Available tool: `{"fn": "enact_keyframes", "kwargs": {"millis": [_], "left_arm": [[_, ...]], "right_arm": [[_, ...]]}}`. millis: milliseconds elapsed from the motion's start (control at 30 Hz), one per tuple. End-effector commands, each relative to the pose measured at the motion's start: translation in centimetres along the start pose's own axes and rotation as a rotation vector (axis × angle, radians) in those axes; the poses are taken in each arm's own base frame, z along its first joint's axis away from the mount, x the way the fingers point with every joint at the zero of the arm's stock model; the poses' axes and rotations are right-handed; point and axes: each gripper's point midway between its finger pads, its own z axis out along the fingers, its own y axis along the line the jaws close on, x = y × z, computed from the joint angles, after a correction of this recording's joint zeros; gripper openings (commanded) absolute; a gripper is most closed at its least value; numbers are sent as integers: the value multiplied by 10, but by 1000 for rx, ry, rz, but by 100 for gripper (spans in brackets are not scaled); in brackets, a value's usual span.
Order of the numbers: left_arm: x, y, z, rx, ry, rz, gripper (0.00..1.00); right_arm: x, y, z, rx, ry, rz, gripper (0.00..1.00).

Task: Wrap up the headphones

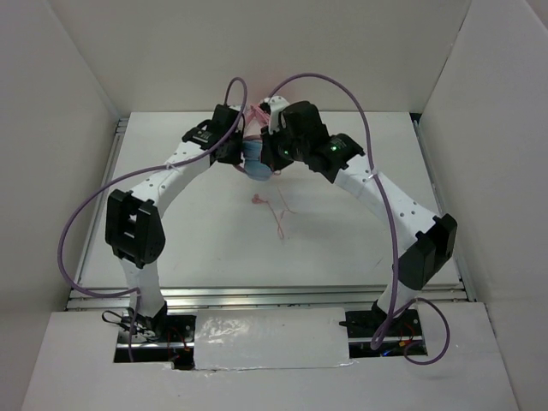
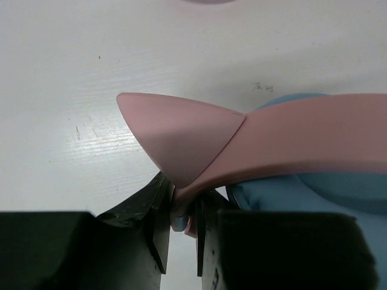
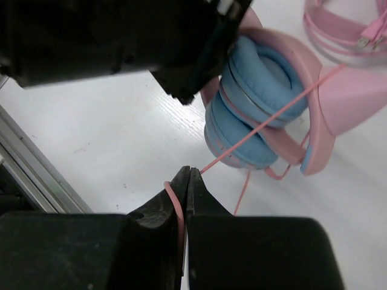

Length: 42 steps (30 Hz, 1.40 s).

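The headphones [image 3: 260, 90] are held up above the white table, their light blue ear cups stacked together and the pink headband beside them. A cat ear [image 2: 181, 136] on the headband fills the left wrist view, with a blue ear cup [image 2: 338, 193] behind it. My left gripper [image 2: 180, 205] is shut on the headband just below that ear. The thin pink cable [image 3: 260, 130] runs taut across the cups down to my right gripper [image 3: 188, 175], which is shut on it. From above, both grippers meet at the headphones [image 1: 255, 164], and loose cable [image 1: 278, 214] trails onto the table.
All-pink headphones [image 3: 344, 30] lie on the table just beyond the held pair. White walls enclose the table on three sides. A metal rail [image 3: 24, 163] runs along the table's edge. Purple arm cables [image 1: 377, 171] loop above both arms.
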Motion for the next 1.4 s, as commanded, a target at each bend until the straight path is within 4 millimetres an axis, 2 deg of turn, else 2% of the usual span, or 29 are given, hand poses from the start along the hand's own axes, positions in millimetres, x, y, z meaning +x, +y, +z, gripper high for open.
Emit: {"fn": "enact_keyframes", "kwargs": {"millis": [0,33,100,133,200,233,367,567,600,633,700,767,800,833,867,900,933,967,1000,1033,1067,1100,1167,1200,1233,1267,1333,1367], "left_arm": [[-22,18,-2,-4,-59,-189,0],[-24,22,-6,-3,-64,-207,0],[-34,33,-15,-10,-93,-249,0],[-38,37,-19,-12,-107,-260,0],[-50,41,-34,5,-157,-296,0],[-55,43,-39,13,-172,-312,0],[-79,43,-73,65,-268,-371,0],[-97,46,-112,96,-366,-422,0],[-98,45,-116,105,-371,-421,0],[-100,43,-120,117,-382,-423,0],[-102,39,-136,162,-404,-408,0],[-106,31,-153,218,-431,-386,0],[-106,31,-156,221,-437,-383,0],[-109,29,-164,243,-455,-371,0],[-110,27,-174,262,-468,-366,0],[-113,26,-181,278,-485,-362,0],[-114,24,-188,291,-496,-358,0],[-117,21,-201,314,-518,-350,0],[-119,20,-209,324,-531,-344,0],[-121,19,-220,337,-549,-332,0],[-128,18,-232,351,-572,-323,0],[-129,18,-240,357,-578,-316,0],[-140,16,-264,378,-622,-291,0],[-141,13,-271,395,-625,-276,0],[-142,12,-277,404,-628,-264,0],[-149,11,-291,414,-659,-257,0],[-150,9,-296,426,-652,-240,0],[-156,10,-307,428,-679,-236,0]], "right_arm": [[-13,41,-16,-116,-78,69,0],[1,39,-18,-102,-66,85,0],[9,39,-18,-85,-94,136,0],[29,34,-19,-63,-75,161,0],[34,32,-19,-46,-110,224,0],[51,32,-18,-39,-92,240,0],[65,18,-14,56,-115,342,0],[76,36,-8,25,-150,298,2],[73,38,-8,13,-175,292,7],[78,35,-7,18,-180,287,9],[78,36,-7,-5,-223,277,21],[77,35,-8,-19,-262,237,27],[65,33,-13,-27,-325,227,30],[76,26,-10,-12,-324,194,31],[66,26,-12,-22,-388,178,37],[79,18,-8,-9,-385,161,42],[82,22,-6,-52,-391,128,46],[72,26,-8,-91,-457,65,55],[88,22,-1,-108,-441,31,61],[93,30,0,-167,-451,-11,72],[80,31,-3,-182,-531,-50,74],[92,28,6,-185,-513,-62,77],[85,34,8,-236,-562,-96,89],[86,34,17,-247,-553,-102,92],[82,36,20,-257,-557,-106,100],[74,35,27,-247,-567,-91,100],[69,35,32,-251,-582,-99,100],[63,33,37,-238,-599,-91,100]]}}
